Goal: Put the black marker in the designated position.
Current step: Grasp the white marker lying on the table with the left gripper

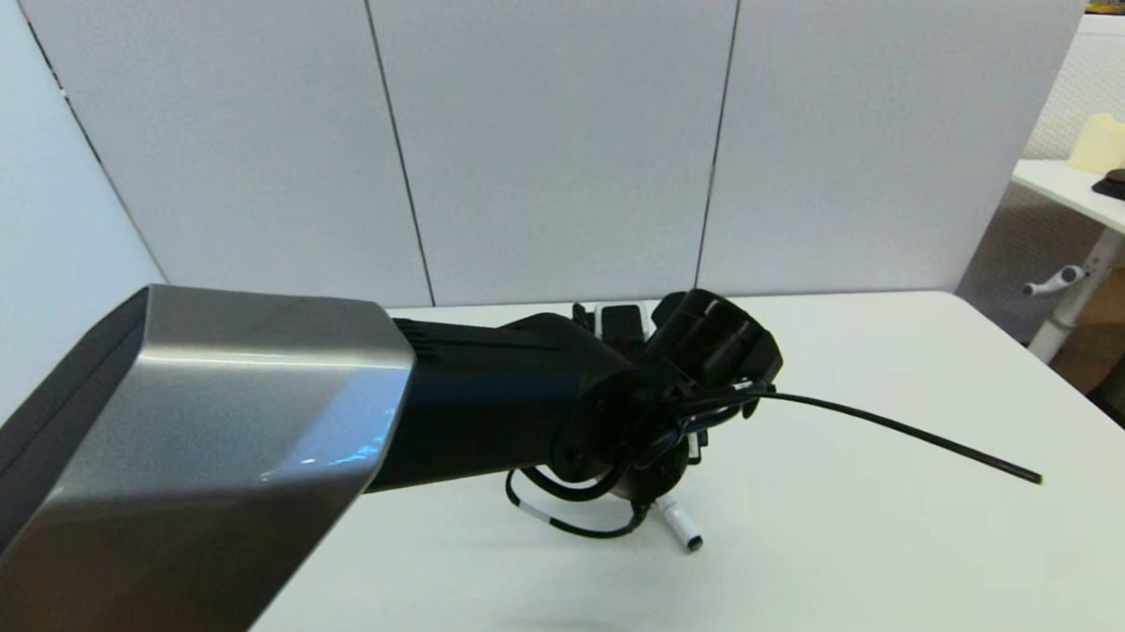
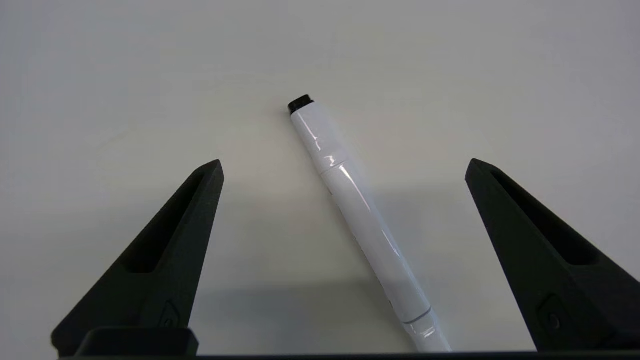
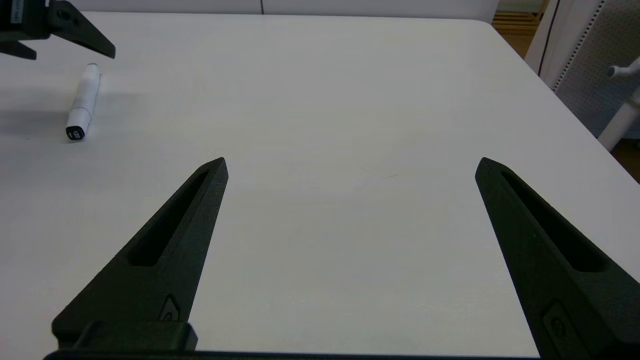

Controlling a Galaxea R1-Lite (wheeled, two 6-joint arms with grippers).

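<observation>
Left claw (image 2: 342, 167) wide open, straddling black marker (image 2: 360, 220)

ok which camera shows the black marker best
The left wrist view: the black marker lies on the table between the open left gripper, nearly its whole barrel visible. The head view shows only its end under the left arm. The right wrist view shows it small and far off.

Left gripper (image 2: 342, 167) and right gripper (image 3: 350, 165) both hold jaws wide apart.

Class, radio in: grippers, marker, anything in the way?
Left gripper open, over the marker. Marker flat on table. Right gripper open, apart. Nothing in the way.
</observation>
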